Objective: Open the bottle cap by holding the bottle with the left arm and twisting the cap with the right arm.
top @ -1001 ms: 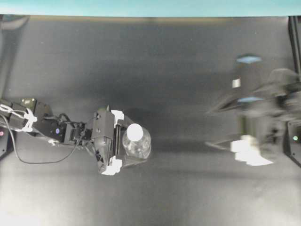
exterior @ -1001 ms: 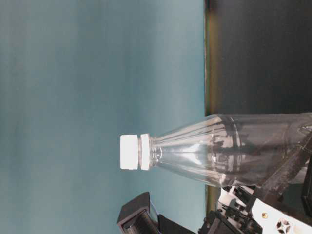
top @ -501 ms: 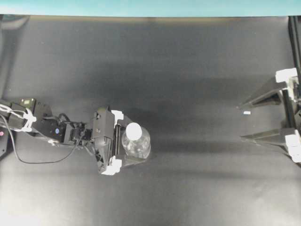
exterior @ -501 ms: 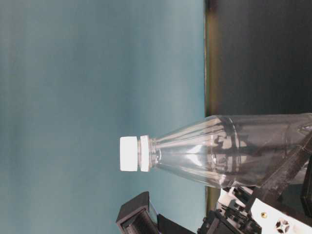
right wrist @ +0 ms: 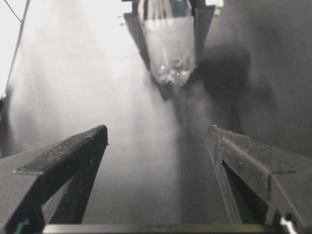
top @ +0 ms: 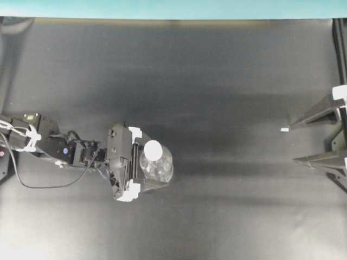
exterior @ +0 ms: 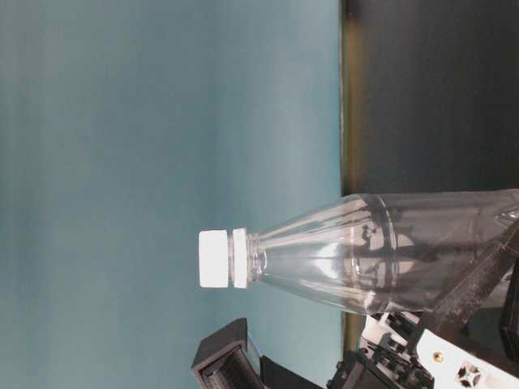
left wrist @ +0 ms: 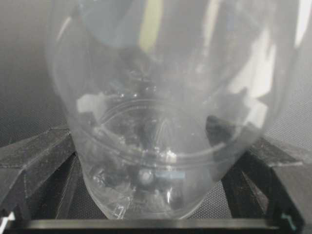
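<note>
The bottle [top: 157,165] stands upright left of the tabletop's [top: 217,81] middle, its white bottle cap [top: 154,150] on, grasped by the left hand [top: 142,165] around its body. The right hand [top: 320,138] gapes released at the right edge, well apart.

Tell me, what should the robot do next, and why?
Probably bring the right arm's jaws in across the mat toward the bottle cap. The white cap sits on the upright bottle, with the left arm's jaws on either side of the bottle, but the right jaws stand open far off at the table's edge, nowhere near the cap.
</note>
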